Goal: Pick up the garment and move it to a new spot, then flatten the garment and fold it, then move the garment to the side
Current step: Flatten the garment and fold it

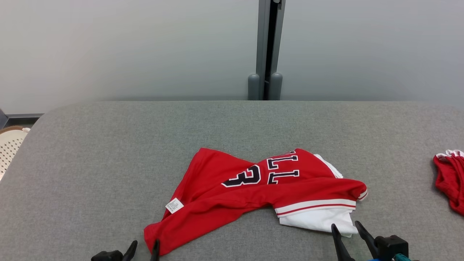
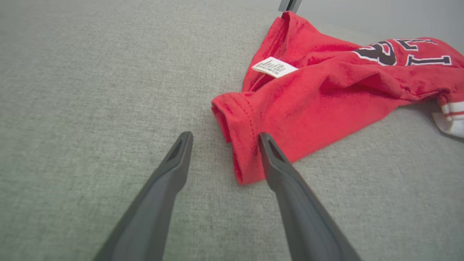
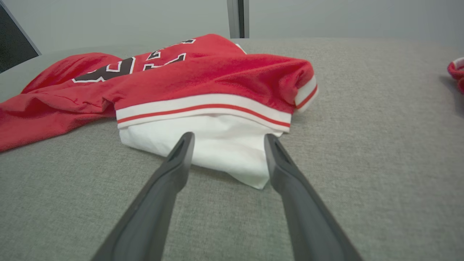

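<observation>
A red jersey with dark numbers, white trim and a white inner part, the garment [image 1: 253, 188] [image 2: 326, 94] [image 3: 203, 83], lies crumpled on the grey table near the front. My left gripper [image 1: 145, 247] [image 2: 224, 137] is open at the garment's red near-left corner, which lies between its fingers. My right gripper [image 1: 344, 227] [image 3: 227, 139] is open, with the white corner of the garment just ahead between its fingers. Neither holds cloth.
The grey fabric-covered table [image 1: 108, 152] spreads wide to the left and behind. Another red and white garment [image 1: 450, 177] [image 3: 457, 69] lies at the right edge. A pale perforated chair [image 1: 9, 146] stands off the left. A grey post [image 1: 267, 50] stands behind.
</observation>
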